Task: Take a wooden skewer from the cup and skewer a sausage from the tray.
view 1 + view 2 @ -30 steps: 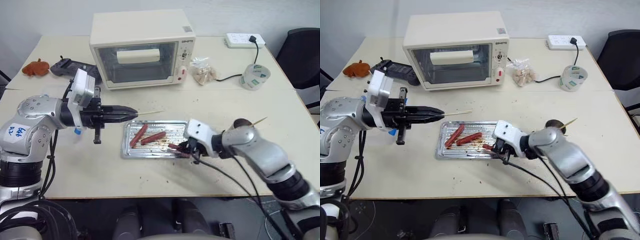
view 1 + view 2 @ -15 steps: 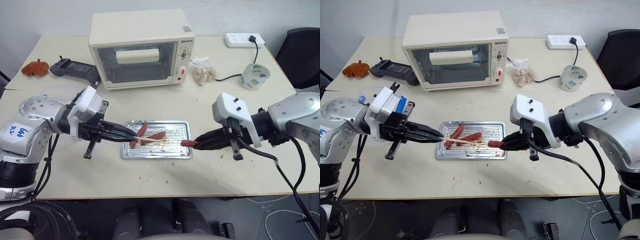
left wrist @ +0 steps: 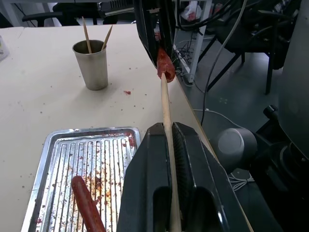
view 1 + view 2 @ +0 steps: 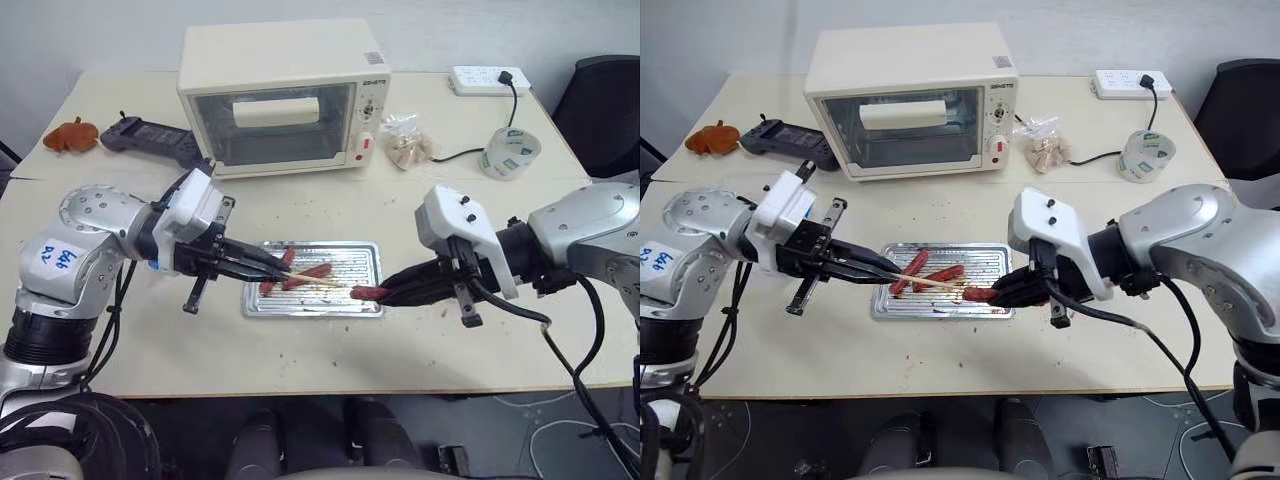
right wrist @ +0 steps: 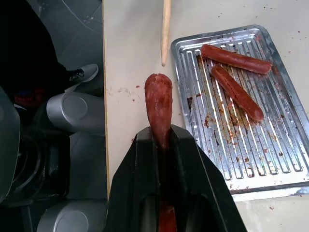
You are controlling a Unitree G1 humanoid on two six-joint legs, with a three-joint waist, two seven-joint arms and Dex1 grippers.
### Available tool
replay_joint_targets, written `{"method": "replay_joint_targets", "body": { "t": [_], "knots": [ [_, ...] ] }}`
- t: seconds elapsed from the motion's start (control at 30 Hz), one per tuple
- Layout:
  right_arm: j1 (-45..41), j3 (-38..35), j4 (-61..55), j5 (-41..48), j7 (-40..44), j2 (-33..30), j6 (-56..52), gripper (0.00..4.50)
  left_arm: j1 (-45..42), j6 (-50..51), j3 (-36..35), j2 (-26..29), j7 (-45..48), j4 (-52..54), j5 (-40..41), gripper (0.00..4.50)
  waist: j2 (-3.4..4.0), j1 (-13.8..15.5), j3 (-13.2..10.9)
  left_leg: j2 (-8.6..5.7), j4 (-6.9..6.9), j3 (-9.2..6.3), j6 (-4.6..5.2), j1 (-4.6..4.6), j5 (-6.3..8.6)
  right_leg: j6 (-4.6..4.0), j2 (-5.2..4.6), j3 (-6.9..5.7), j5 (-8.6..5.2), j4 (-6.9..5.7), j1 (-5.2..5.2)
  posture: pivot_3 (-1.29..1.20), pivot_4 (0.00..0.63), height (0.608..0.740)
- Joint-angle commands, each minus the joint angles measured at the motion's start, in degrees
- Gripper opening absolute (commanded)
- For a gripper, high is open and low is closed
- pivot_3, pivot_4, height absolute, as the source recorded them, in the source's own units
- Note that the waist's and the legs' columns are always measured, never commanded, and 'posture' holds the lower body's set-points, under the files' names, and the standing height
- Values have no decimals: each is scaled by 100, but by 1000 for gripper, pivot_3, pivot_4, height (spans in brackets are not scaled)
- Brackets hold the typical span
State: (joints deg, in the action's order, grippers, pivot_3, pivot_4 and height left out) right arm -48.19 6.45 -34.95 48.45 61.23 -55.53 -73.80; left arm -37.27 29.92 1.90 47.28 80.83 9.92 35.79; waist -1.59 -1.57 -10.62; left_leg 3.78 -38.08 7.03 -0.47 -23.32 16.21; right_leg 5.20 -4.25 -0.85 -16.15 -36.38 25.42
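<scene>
- Beige table [image 4: 300,345] bears a shallow ridged silver metal tray [image 4: 355,303], two sausages lying in it.
- Left gripper [image 4: 283,277] is clamped on the thin pale wooden skewer [image 4: 318,285], held above the tray.
- Right gripper [image 4: 384,294] grips the slim reddish-brown sausage [image 4: 365,293], its end close to the skewer's tip.

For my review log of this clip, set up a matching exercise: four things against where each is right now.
Things:
1. wooden skewer
2. sausage
3. cup
4. tray

Places:
A. on the table, two sausages lying in it
B. clamped in the left hand, tip toward the other hand
C. standing on the table with sticks in it
D. clamped in the right hand, end toward the skewer tip

Pairs: 1-B, 2-D, 3-C, 4-A
</scene>
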Motion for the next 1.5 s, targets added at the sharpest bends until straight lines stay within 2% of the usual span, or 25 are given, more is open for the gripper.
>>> {"method": "replay_joint_targets", "body": {
  "t": [0.03, 0.7, 1.23, 1.5],
  "knots": [
    [-170, -128, -114, 209, -164, 70, -62, 28, -83, -59, 7, -47, 3, 34, -17, 0, 0, -3, 0, 0, 0, 0, 0, 0, 0, 0, 0, 0, 0, -1, 0, 0, 150, 740],
    [10, -114, 73, 253, -314, -275, 152, 28, -56, -196, -116, 130, 90, -155, -129, 0, 0, 0, 0, 0, -1, -1, 1, 1, 0, 0, 0, 1, 0, -2, 0, 0, 150, 740],
    [-409, 21, 162, 410, -578, 250, -89, 28, -112, -115, 56, -226, -89, 30, -99, 0, 0, 2, 0, 1, -2, -2, 0, 0, 0, 0, 0, 0, 0, -4, 0, 0, 150, 740],
    [-627, 164, 224, 411, -612, 460, -132, 28, -342, -192, 287, -680, -254, -48, -231, 0, 0, 0, 0, 0, -3, -1, 1, 0, 0, 1, 0, 1, 0, -6, 0, 0, 150, 740]
  ]
}}
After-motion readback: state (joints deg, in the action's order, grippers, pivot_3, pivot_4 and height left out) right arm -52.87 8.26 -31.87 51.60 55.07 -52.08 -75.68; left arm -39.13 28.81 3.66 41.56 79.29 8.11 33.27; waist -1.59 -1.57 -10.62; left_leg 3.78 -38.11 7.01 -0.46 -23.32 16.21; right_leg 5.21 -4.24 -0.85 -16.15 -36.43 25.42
